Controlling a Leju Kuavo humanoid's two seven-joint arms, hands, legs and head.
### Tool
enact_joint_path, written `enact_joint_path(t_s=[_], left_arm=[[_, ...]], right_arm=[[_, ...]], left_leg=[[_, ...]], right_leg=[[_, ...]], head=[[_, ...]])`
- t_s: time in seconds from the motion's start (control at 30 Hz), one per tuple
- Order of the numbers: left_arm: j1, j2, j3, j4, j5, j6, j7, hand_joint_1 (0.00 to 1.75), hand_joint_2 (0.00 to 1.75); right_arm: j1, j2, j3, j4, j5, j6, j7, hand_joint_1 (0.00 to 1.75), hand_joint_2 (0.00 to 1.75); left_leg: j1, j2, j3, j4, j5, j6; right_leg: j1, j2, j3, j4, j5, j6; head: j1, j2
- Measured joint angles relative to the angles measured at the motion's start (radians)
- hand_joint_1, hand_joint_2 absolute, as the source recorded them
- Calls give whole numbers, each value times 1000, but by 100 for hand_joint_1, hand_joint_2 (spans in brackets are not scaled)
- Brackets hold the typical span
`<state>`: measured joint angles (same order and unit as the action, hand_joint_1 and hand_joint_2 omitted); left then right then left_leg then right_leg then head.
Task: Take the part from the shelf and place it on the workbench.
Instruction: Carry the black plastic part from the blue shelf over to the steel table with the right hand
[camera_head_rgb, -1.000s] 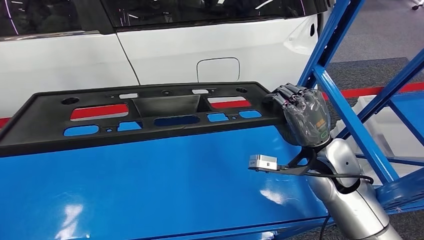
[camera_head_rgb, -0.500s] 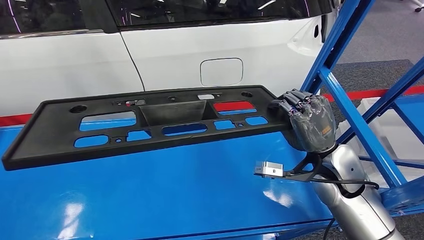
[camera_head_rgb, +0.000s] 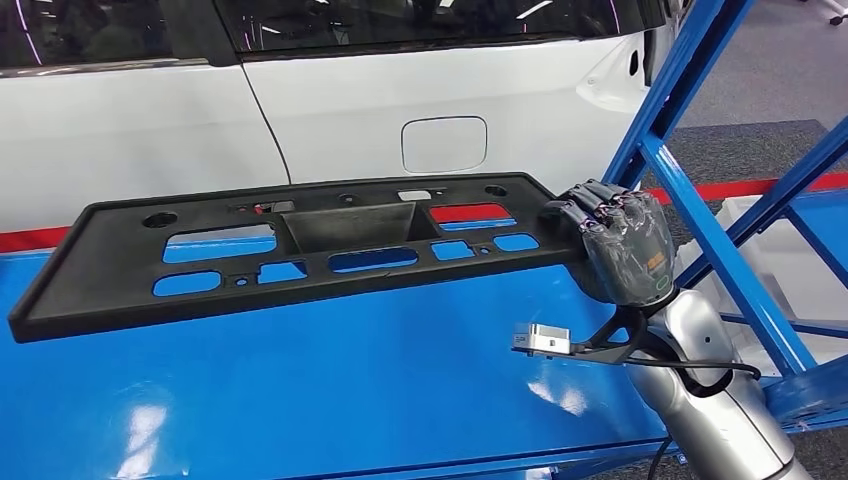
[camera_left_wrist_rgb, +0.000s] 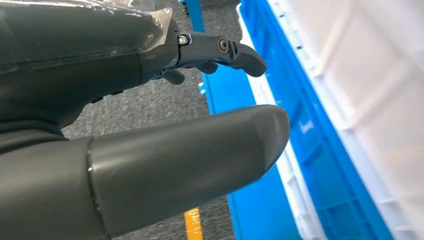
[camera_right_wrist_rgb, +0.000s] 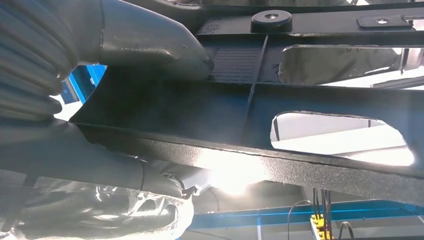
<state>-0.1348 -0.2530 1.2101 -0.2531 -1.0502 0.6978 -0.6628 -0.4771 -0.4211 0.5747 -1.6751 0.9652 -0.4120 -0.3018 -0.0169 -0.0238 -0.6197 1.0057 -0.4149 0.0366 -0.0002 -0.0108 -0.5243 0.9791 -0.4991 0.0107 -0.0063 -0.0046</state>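
Note:
The part (camera_head_rgb: 110, 265) is a long black plastic panel with several cutouts and a recess in its middle. It hangs level just above the blue workbench (camera_head_rgb: 350, 380), running from the far left to the right. My right hand (camera_head_rgb: 620, 245) grips its right end, fingers curled over the top edge. From below, in the right wrist view, the thumb (camera_right_wrist_rgb: 150, 40) presses on the part's underside (camera_right_wrist_rgb: 200, 115). My left hand (camera_left_wrist_rgb: 100, 100) hangs over grey carpet with thumb and fingers apart and nothing in it.
A white car (camera_head_rgb: 400, 100) stands close behind the workbench. The blue shelf frame (camera_head_rgb: 700, 230) slants up just right of my right hand. A red floor line (camera_head_rgb: 740, 183) runs behind it. A blue and white crate (camera_left_wrist_rgb: 310, 125) lies near the left hand.
The part and my right hand have shifted a little to the right, bringing the part's left end into the picture. The view itself has also shifted slightly. The grip is unchanged.

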Motion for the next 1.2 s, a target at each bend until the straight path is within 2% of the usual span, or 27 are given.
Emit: enact_joint_path(t_s=[0.07, 0.23, 0.43, 0.63, 0.7, 0.77, 0.83, 0.87, 0.9, 0.93, 1.0, 1.03, 1.07, 1.13, 1.2], left_arm=[[0, 4, 0, 10, -1, -23, 31, 0, 0], [3, 15, 0, 29, -7, -191, 157, 0, 0], [8, 26, 0, 37, -29, -292, 310, 0, 0], [10, 37, 0, 39, -39, -331, 362, 0, 0], [11, 38, 0, 39, -40, -336, 363, 0, 0], [10, 39, 0, 40, -40, -338, 364, 0, 0], [10, 40, 0, 40, -40, -339, 364, 0, 0], [10, 40, 0, 40, -40, -339, 364, 0, 0], [10, 40, 0, 41, -40, -340, 365, 0, 0], [11, 40, 0, 41, -40, -340, 365, 0, 0], [11, 40, 0, 43, -40, -340, 365, 0, 0], [10, 39, 0, 45, -40, -341, 365, 0, 0], [10, 39, 0, 45, -39, -341, 366, 0, 0], [10, 38, 0, 47, -39, -342, 367, 0, 0], [10, 39, 0, 47, -39, -342, 367, 0, 0]], right_arm=[[0, -2, 0, 0, -5, 1, -2, 175, 175], [-1, -4, 1, 2, -10, 11, 0, 175, 175], [-12, 0, 6, 2, -34, 26, -5, 175, 175], [-31, 1, 15, 4, -36, 40, -5, 175, 175], [-37, 1, 15, 4, -36, 40, -5, 175, 175], [-41, 0, 15, 4, -36, 40, -4, 175, 175], [-41, -1, 18, 6, -36, 41, -4, 175, 175], [-39, -1, 20, 7, -36, 41, -3, 175, 175], [-36, 0, 22, 8, -36, 41, -2, 175, 175], [-34, 2, 25, 9, -35, 41, -1, 175, 175], [-32, 7, 27, 9, -34, 42, 2, 175, 175], [-32, 10, 28, 9, -32, 42, 3, 175, 175], [-31, 13, 28, 9, -31, 42, 5, 175, 175], [-31, 18, 29, 8, -29, 43, 7, 175, 175], [-33, 23, 29, 8, -28, 45, 10, 175, 175]], left_leg=[[0, -1, 0, 0, 0, 0], [-1, -2, 0, 0, 0, 1], [-4, -1, -1, 2, 0, 5], [-8, 0, -2, 3, -6, 18], [-2, 1, 7, -10, -1, 27], [6, 4, 19, -23, 3, 35], [7, 5, 22, -23, 3, 38], [7, 6, 22, -22, 3, 38], [8, 5, 22, -22, 3, 38], [8, 5, 22, -21, 3, 37], [10, 2, 22, -17, 2, 31], [10, 0, 21, -15, 1, 26], [10, -1, 21, -13, 1, 19], [9, -5, 19, -10, 3, 5], [8, -6, 10, -2, -1, -8]], right_leg=[[0, -1, 0, 0, 0, 0], [0, -1, 2, 0, 0, 0], [-2, -1, 8, -1, 3, 6], [-9, 0, 9, -5, 2, 18], [-6, 1, 5, 6, -6, 23], [-5, 4, -33, 83, -43, 19], [-9, 7, -109, 224, -95, 14], [-11, 7, -142, 278, -109, 17], [-12, 7, -159, 300, -107, 23], [-15, 7, -153, 278, -87, 33], [-20, 6, -90, 138, -22, 49], [-18, 6, -56, 74, 8, 49], [-15, 7, -35, 32, 28, 45], [-5, 8, -29, 16, 42, 29], [-18, 5, -34, 2, 50, 14]], head=[[0, 0], [0, 0], [0, 0], [0, 0], [-1, 0], [3, 0], [10, 0], [12, 0], [12, 0], [12, 0], [13, 0], [13, 0], [12, 0], [9, 0], [5, 0]])
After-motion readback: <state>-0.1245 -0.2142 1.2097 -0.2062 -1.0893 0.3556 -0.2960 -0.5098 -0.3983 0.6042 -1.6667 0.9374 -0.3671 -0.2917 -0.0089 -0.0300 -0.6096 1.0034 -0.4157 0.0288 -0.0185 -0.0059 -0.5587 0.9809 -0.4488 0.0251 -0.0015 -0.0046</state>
